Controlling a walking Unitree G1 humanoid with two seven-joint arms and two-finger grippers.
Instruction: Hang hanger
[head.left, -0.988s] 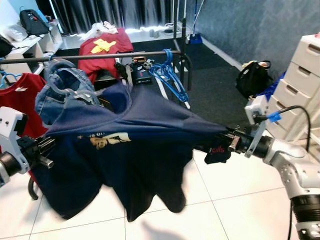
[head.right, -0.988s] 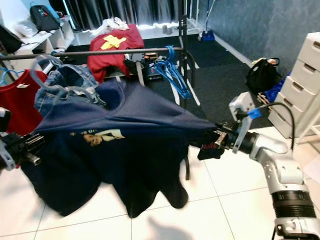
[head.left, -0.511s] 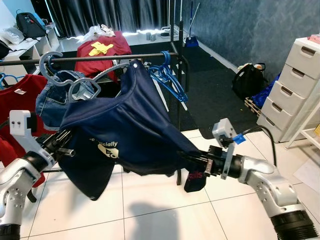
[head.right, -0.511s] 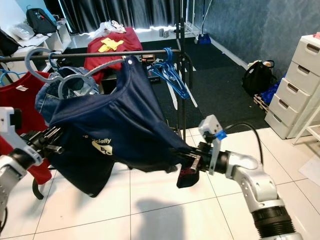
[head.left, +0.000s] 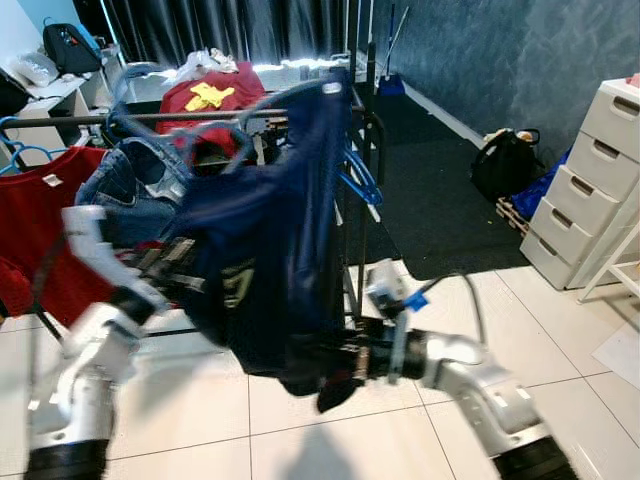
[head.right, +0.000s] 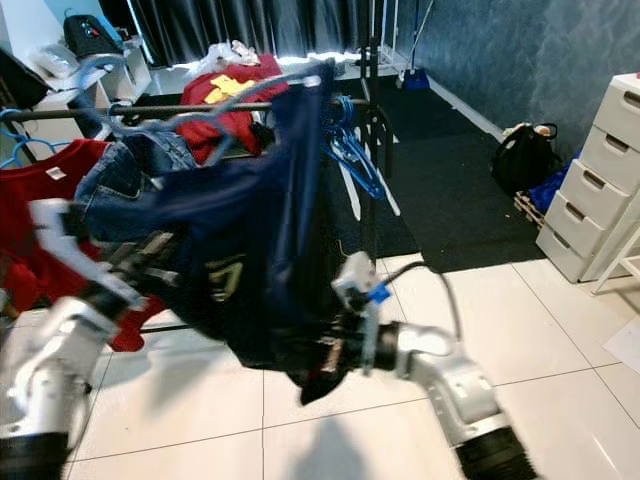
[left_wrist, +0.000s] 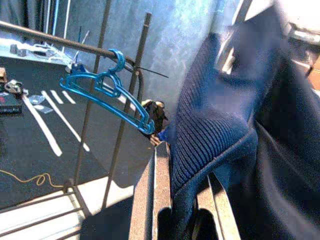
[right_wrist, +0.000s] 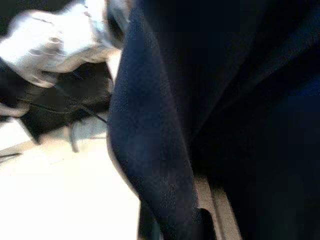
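Gripping navy cloth at both ends: the left gripper (head.left: 172, 268) is closed on the shirt (head.left: 265, 240), and in the left wrist view a ribbed fold of the fabric sits pinched between its two fingers (left_wrist: 155, 195). The right gripper (head.left: 345, 362) is low at the shirt's bottom edge; in the right wrist view the cloth drapes over the fingers (right_wrist: 210, 210) and hides the gap, so it looks clamped on the fabric, though blur makes this less than certain.

Shirt hangs between the two grippers, bunched and steeply tilted, high end up by the rail (head.left: 200, 116), low end at the right gripper. A pale print shows on its front.

Hanger (head.left: 215, 128): grey, inside the shirt. Its hook end rises above the left gripper, near the rail; whether the hook is over the rail cannot be told, since both eye views are smeared. One shoulder tip pokes out at the shirt's top corner, just above the rail line. The hanger's lower shoulder is held in the left jaws together with the cloth.

Outward: jeans (head.left: 130, 190) hang on the rail beside the shirt on the robot's left, then a red shirt (head.left: 40, 235) further left. Blue hangers (left_wrist: 107, 95) hang on the rail's far end, partly behind the navy shirt. A white drawer unit (head.left: 590, 190) stands at far right, a black bag (head.left: 505, 160) on the dark carpet beyond the white tiles.
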